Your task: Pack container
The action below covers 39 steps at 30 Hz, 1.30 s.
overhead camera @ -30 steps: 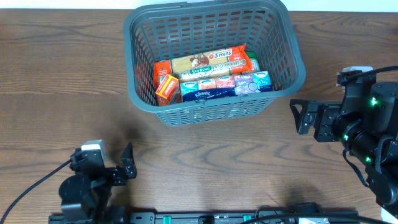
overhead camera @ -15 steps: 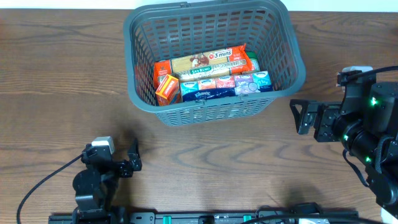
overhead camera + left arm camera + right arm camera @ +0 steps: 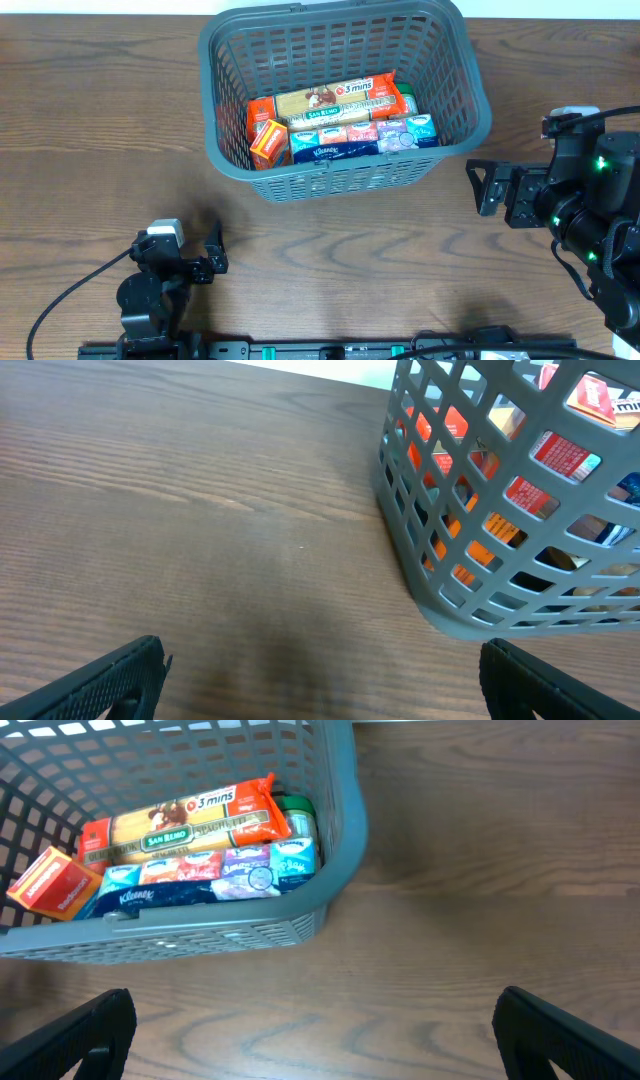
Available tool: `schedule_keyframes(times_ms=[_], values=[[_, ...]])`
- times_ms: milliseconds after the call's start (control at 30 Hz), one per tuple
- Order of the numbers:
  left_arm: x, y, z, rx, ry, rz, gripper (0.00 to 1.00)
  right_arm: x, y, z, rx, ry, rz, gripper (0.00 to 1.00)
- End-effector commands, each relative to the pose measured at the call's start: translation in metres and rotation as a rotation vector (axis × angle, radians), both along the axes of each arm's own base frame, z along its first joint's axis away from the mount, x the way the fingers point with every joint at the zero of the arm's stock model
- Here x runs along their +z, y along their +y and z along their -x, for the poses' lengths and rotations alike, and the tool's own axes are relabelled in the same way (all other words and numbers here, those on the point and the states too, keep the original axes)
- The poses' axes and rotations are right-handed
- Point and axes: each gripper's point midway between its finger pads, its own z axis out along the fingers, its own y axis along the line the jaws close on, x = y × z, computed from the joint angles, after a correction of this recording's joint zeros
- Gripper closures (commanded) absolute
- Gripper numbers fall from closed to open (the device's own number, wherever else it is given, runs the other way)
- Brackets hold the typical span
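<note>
As far as visible, nothing loose outside container (image 3: 340, 182), so no grasp in hand. Jaws of left gripper (image 3: 216, 252) spread wide, empty, low over bare table (image 3: 100, 130); container ahead and to its right, well apart, only a lattice corner in the wrist view. Jaws of right gripper (image 3: 478, 188) also wide, empty; container ahead and to its left, near, not touching. Inside, on the side nearest both: row of tissue packs (image 3: 350, 140) against the wall, spaghetti pack (image 3: 335, 98) flat just beyond, small orange box (image 3: 268, 142) tilted at the end toward left gripper. Tight flat rows probably to save room. Stand-off on both sides probably to avoid snagging the lattice. Reads as done or waiting on another item; cannot tell which.
</note>
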Motion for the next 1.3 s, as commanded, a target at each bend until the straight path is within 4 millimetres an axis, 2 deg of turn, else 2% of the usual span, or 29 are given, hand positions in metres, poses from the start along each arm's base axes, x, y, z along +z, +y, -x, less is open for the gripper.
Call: schedule_keyframes(times_ms=[0, 733, 933, 1000, 1100, 1267], values=[[-0.006, 0.000, 0.000, -0.007, 0.006, -0.013, 0.02, 0.001, -0.002, 0.000, -0.014, -0.001, -0.008, 0.01], [-0.006, 0.000, 0.000, -0.007, 0.006, -0.013, 0.01, 0.001, -0.002, 0.000, -0.015, 0.000, -0.007, 0.01], [-0.006, 0.000, 0.000, -0.007, 0.006, -0.013, 0.02, 0.000, -0.016, 0.005, -0.050, -0.032, 0.081, 0.01], [-0.006, 0.000, 0.000, -0.007, 0.007, -0.013, 0.02, -0.008, -0.013, 0.007, -0.039, -0.075, 0.091, 0.01], [-0.006, 0.000, 0.000, -0.007, 0.006, -0.013, 0.01, -0.033, -0.002, 0.010, 0.011, -0.145, 0.075, 0.01], [-0.006, 0.000, 0.000, -0.007, 0.007, -0.013, 0.01, -0.102, 0.015, 0.015, 0.073, -0.225, 0.032, 0.01]])
